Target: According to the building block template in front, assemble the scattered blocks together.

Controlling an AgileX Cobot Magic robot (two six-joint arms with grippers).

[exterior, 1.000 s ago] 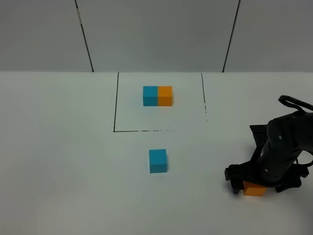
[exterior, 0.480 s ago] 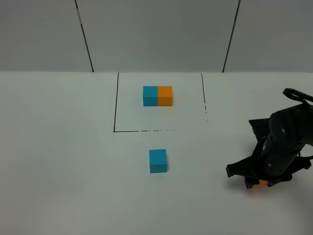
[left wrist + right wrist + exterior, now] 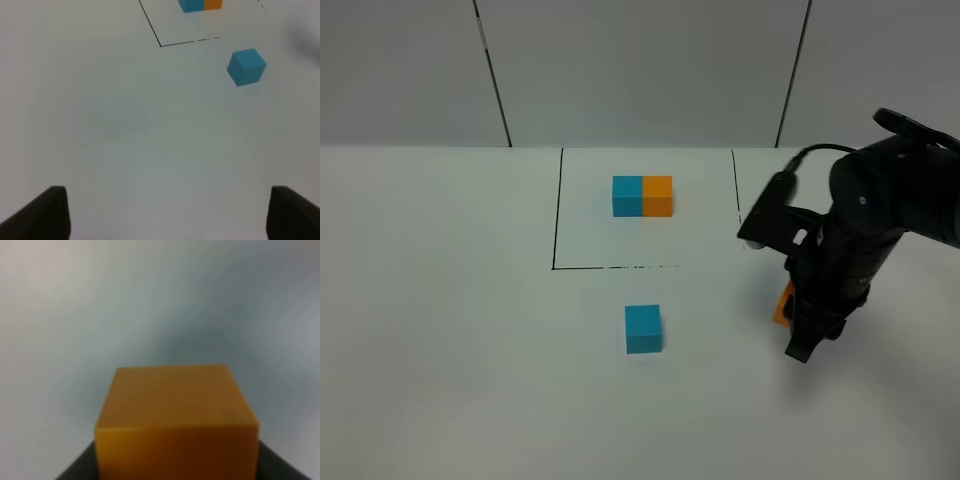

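The template (image 3: 642,196), a small cyan-blue and orange bar, lies inside a black-lined rectangle at the back; it also shows in the left wrist view (image 3: 200,4). The scattered cyan-blue cube (image 3: 643,329) sits in front of the rectangle and shows in the left wrist view (image 3: 246,66). My right gripper (image 3: 788,310) is shut on the scattered orange cube (image 3: 781,303) and holds it above the table, right of the blue cube. The orange cube shows at the bottom middle of the right wrist view (image 3: 177,420). My left gripper (image 3: 170,220) is open and empty, well short of the blue cube.
The black-lined rectangle (image 3: 556,215) marks the template's area on the white table. The right arm's dark body (image 3: 855,235) stands over the table's right side. Grey wall panels rise behind the table.
My right gripper has lifted the orange cube off the front right of the table and carried it up and to the left, toward the blue cube. The blue cube and template have not moved.
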